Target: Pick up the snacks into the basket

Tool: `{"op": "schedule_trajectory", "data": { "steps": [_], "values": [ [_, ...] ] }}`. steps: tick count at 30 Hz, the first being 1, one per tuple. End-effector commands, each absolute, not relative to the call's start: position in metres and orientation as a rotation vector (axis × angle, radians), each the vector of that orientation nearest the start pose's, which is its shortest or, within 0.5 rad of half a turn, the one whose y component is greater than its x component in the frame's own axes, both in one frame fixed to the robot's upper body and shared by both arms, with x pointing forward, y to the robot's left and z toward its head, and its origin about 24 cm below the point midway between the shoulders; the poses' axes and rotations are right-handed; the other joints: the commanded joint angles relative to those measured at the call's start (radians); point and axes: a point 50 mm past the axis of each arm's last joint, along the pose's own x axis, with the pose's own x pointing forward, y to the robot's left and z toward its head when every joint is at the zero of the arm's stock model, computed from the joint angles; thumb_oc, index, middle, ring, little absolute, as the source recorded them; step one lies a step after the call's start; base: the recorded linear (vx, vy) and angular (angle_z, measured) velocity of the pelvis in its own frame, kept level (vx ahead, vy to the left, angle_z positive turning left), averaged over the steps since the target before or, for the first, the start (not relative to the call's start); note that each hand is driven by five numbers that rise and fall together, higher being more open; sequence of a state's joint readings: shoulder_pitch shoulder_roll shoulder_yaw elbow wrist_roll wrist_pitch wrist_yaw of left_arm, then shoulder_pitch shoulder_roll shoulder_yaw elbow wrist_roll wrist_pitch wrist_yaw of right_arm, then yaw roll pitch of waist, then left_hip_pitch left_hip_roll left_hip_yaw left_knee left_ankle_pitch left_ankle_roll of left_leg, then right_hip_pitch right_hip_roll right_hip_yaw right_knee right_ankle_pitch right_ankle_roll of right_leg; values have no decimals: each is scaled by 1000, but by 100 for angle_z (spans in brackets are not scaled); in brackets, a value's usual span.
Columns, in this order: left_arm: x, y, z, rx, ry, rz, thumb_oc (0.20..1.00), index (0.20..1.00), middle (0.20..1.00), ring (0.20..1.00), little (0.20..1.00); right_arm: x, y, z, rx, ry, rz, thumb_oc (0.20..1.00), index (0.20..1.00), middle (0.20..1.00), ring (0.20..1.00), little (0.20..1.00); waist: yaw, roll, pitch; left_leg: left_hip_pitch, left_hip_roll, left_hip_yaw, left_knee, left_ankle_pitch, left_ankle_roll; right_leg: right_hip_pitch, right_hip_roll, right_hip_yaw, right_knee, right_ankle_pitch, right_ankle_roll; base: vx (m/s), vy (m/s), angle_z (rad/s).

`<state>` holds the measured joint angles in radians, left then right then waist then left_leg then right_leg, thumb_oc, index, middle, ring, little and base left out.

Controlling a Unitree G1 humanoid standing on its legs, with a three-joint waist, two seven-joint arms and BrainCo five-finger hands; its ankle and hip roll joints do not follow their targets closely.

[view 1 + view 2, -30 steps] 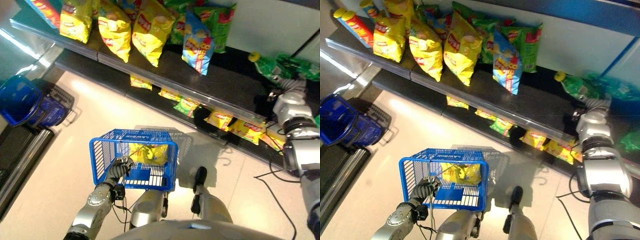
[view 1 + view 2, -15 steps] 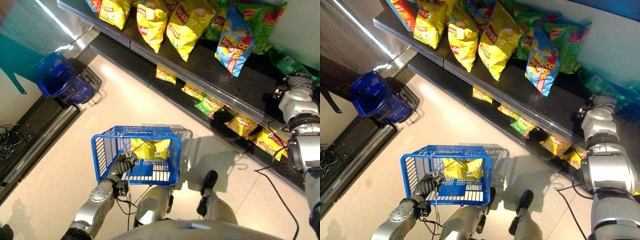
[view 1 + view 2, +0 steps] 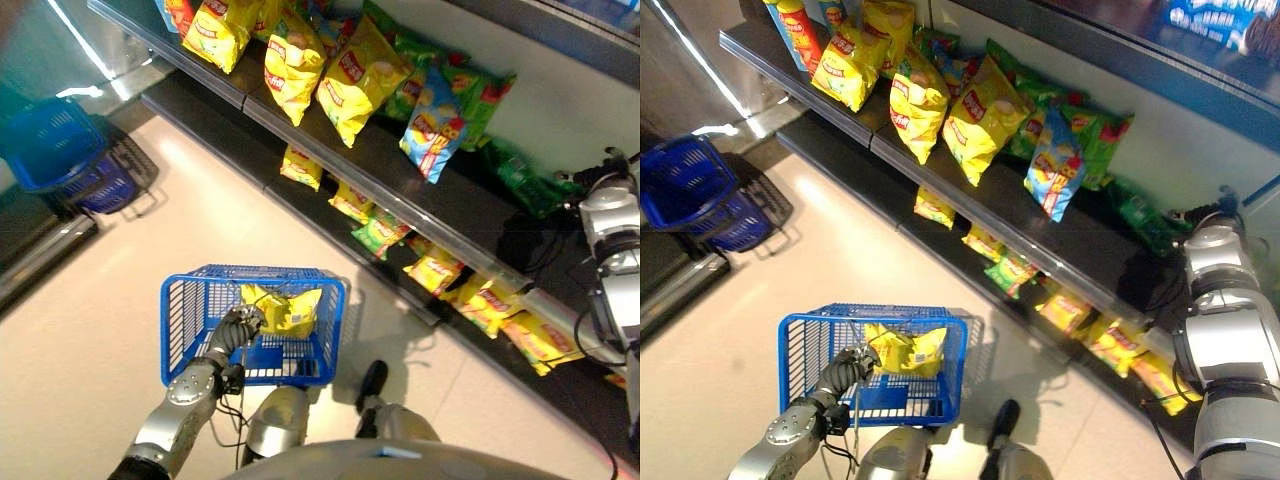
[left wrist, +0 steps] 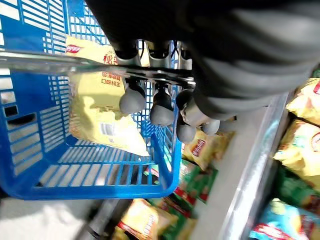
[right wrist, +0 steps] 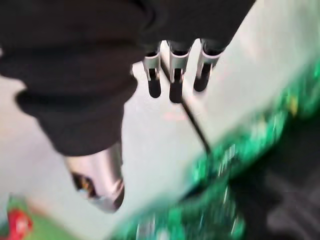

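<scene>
**One yellow snack bag in the basket, more on the shelves**

You can see the blue basket hanging from the left robot hand, whose fingers are curled round the basket's metal handle. One yellow snack bag lies inside it, against the far wall of the basket. The basket hangs above the pale floor, close in front of the shelving.

Your right robot hand is up at the right end of the upper shelf, near a green bottle that lies flat on the dark shelf board. In its wrist view the fingers point out fairly straight and hold nothing, with the green packaging just past them.

On the upper shelf, several yellow bags lean in a row, with a blue-and-yellow bag and more green bags beside them. The lower shelf carries small yellow bags and one small green one.

Off to the left, a stack of blue baskets stands on the floor, well apart from the one you are carrying.
</scene>
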<state>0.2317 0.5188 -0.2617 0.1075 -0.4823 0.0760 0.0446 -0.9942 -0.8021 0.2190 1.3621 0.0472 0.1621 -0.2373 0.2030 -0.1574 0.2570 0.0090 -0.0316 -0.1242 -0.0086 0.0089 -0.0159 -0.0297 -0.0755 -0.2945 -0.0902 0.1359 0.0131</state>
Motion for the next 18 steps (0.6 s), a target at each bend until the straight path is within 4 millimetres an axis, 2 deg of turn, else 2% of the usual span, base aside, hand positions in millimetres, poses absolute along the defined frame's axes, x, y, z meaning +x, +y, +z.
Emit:
{"op": "schedule_trajectory", "data": {
  "steps": [1,6,11,13,15,16,17,18],
  "values": [
    [189,205,-4,73,330,-169,200,200,200,200,200,320,-417,176,-787,436,-804,1000,1000,1000,1000,1000,10,32,-38,-60,37,7,20,-22,-12,9,-95,25,99,-48,156,11,136,-33],
    [194,209,0,92,311,-156,200,200,200,200,200,316,-423,182,-813,454,-810,1000,1000,1000,1000,1000,1,17,-46,-66,20,27,54,-46,4,5,-112,50,109,-36,168,-9,107,-10],
    [199,215,7,95,282,-128,200,200,200,200,200,315,-424,179,-816,460,-780,1000,1000,1000,1000,1000,-2,5,-38,-80,-6,41,103,-76,27,-10,-132,68,157,-36,176,-1,110,-15],
    [199,214,8,89,279,-131,200,200,200,200,200,316,-422,178,-813,460,-766,1000,1000,1000,1000,1000,-1,6,-30,-84,-11,43,115,-83,34,-30,-137,74,193,-36,179,-14,66,-13],
    [199,216,8,89,279,-120,200,200,200,200,200,316,-422,176,-800,461,-756,1000,1000,1000,1000,1000,-9,9,-17,-79,-14,44,119,-88,46,-64,-143,92,265,0,185,-23,96,-10],
    [201,215,10,92,272,-122,200,200,200,200,200,320,-419,178,-800,443,-742,1000,1000,1000,1000,1000,-22,22,7,-78,-11,33,120,-77,55,-111,-130,132,360,28,181,-40,98,0],
    [201,215,10,92,272,-122,200,200,200,200,200,320,-419,178,-800,443,-742,1000,1000,1000,1000,1000,-22,22,7,-78,-11,33,120,-77,55,-111,-130,132,360,28,181,-66,102,6],
    [204,214,11,94,262,-123,200,200,200,200,200,325,-414,184,-791,416,-735,1000,1000,1000,1000,1000,-29,34,21,-77,-7,27,110,-69,57,-161,-108,159,390,1,171,-22,29,9]
  ]
}}
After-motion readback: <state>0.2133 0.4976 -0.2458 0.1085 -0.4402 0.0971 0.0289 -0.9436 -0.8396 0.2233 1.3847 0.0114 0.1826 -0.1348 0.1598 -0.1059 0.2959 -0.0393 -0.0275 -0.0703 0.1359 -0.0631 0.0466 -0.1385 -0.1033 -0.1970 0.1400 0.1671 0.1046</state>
